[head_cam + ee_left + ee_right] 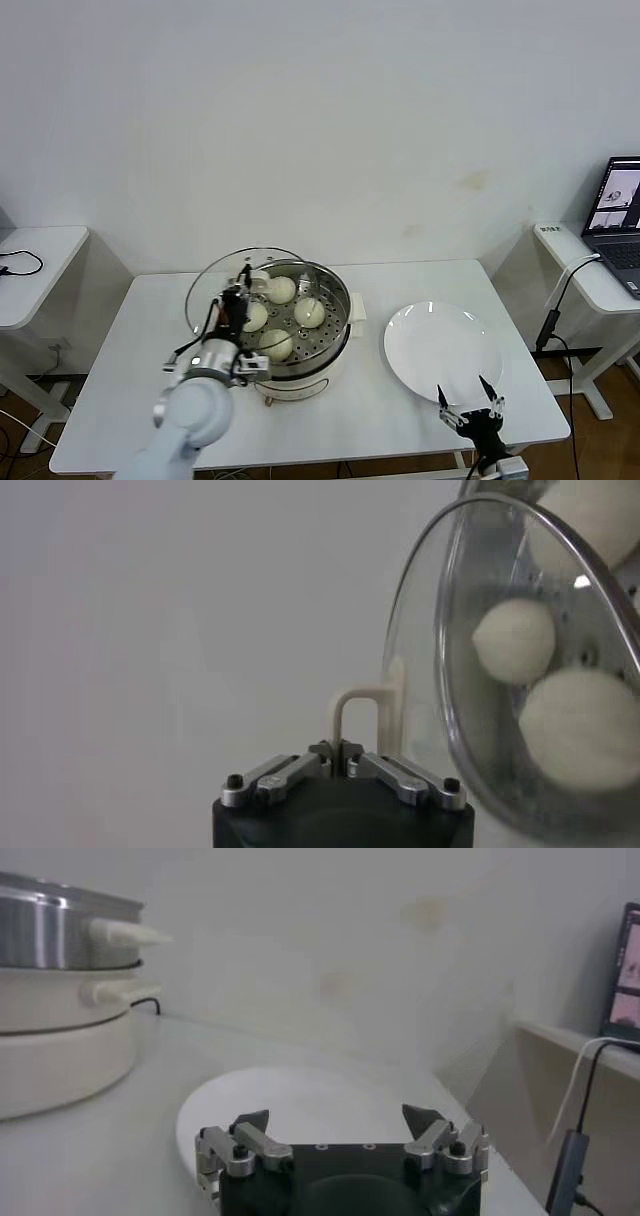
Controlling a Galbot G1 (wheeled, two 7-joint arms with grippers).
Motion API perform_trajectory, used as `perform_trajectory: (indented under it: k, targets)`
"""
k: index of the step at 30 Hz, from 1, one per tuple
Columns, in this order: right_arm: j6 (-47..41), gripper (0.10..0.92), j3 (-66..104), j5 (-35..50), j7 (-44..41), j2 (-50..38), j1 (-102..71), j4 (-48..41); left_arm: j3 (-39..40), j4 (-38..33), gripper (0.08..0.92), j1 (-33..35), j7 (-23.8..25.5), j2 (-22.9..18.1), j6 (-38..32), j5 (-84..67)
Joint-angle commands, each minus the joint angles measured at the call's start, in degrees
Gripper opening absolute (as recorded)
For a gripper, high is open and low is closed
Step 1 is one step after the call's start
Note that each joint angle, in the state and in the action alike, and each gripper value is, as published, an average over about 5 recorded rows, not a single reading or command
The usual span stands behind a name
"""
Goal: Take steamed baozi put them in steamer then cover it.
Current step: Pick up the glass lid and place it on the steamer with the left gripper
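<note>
Four steamed baozi [283,289] are sitting on the perforated tray inside the steamer [336,330], a shiny steel pot on a cream-white base near the middle of the white table [400,410], so the loading step appears done and the covering step is the one in hand. The cover [210,280], a clear glass lid with a metal rim, is being held tilted on edge over the pot's left rim, not yet lying flat on it. The left gripper [243,283] is clamping the lid's cream-white handle [358,708], its fingers pressed fully together around it. The next move probably calls for tipping the lid level, centring it over the pot and lowering it until the rim seats all round (only then letting go). The right gripper [470,405] is waiting at the near right edge of the table, just beside the bare white plate [440,345], its fingers spread wide and holding nothing. The left wrist view is showing what the head view cannot: the handle pinched between the closed fingers, with three buns visible through the glass. The right wrist view is showing the plate's bare surface and the steamer's side handle [125,934] from low down.
</note>
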Motion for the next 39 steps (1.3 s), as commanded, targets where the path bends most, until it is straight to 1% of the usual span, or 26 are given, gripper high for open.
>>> perform_trajectory:
  k: [1,5,9,18,39]
  targets:
    - [0.3,0.823,-0.7,-2.2,0.2,0.6,0.1,-1.0,7.1,1.5,0.123,-2.9,6.1,-11.0,1.9,14.1]
    - [0.5,0.823,-0.9,-2.8,0.2,0.8,-0.1,-1.3,7.5,2.2,0.123,-2.3,6.6,-12.5,1.8,15.8]
    - [0.8,0.823,-1.2,-3.1,0.1,1.0,-0.2,-1.6,7.4,3.3,0.123,-2.4,6.6,-13.0,1.7,16.3]
    - [1.0,0.823,-1.2,-3.1,0.0,0.7,-0.4,-1.8,5.6,5.1,0.123,-2.3,6.1,-13.2,1.0,16.3]
    - [1.4,0.823,-1.7,-3.0,-0.4,0.1,-1.0,-1.9,3.1,6.0,0.123,-0.3,4.4,-14.1,-0.1,16.1]
